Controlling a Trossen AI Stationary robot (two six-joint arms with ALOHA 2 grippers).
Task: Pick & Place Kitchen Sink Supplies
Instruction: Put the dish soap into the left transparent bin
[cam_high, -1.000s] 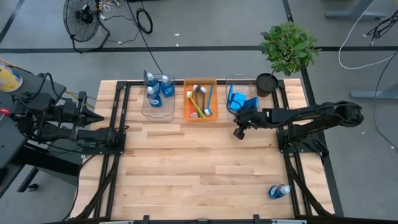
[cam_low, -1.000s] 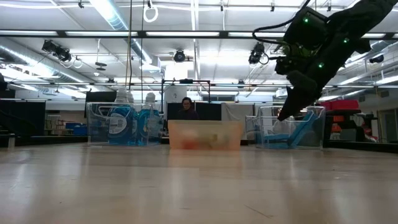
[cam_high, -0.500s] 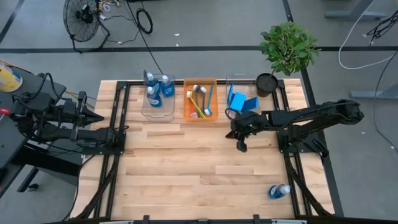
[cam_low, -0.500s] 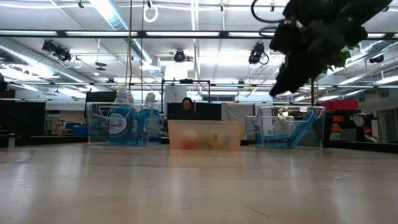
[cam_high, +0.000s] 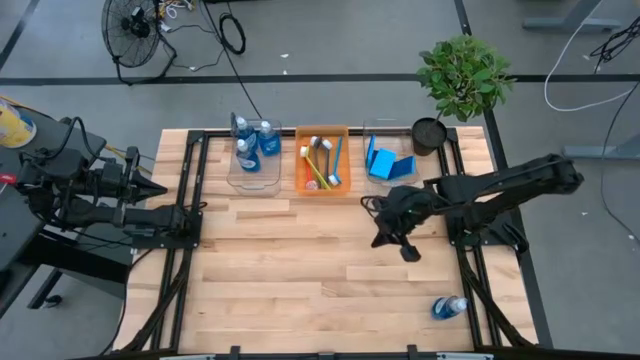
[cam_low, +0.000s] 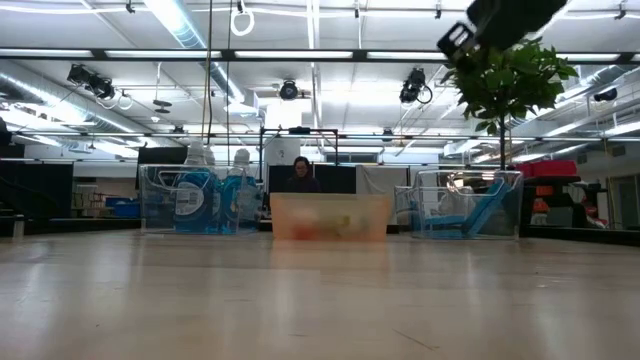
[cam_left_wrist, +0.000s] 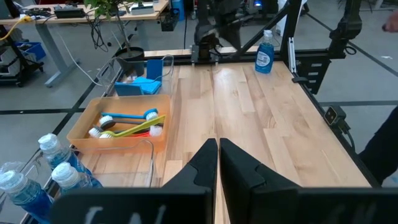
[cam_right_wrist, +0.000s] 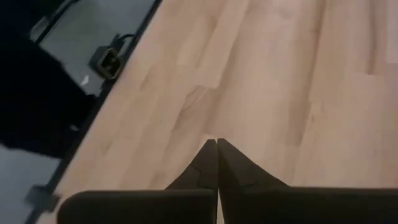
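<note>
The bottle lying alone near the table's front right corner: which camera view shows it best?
The left wrist view shows the lone bottle best: larger, upright, blue liquid and pale cap clear. The high view shows the same bottle small, from above. The low view and the right wrist view do not show it.

Across the wooden table (cam_low: 320, 300), an orange bin (cam_low: 330, 217) stands at the far edge, its contents blurred. To its left is a clear bin (cam_low: 160, 205) holding bottles (cam_low: 195, 198) with blue contents; to its right, another clear bin (cam_low: 425, 210) holds a leaning blue sponge (cam_low: 483, 215). Above that right bin rises a potted plant (cam_low: 510, 85), with part of a dark robot arm (cam_low: 495, 22) over its leaves, and a person (cam_low: 300, 174) sits behind the orange bin.
</note>
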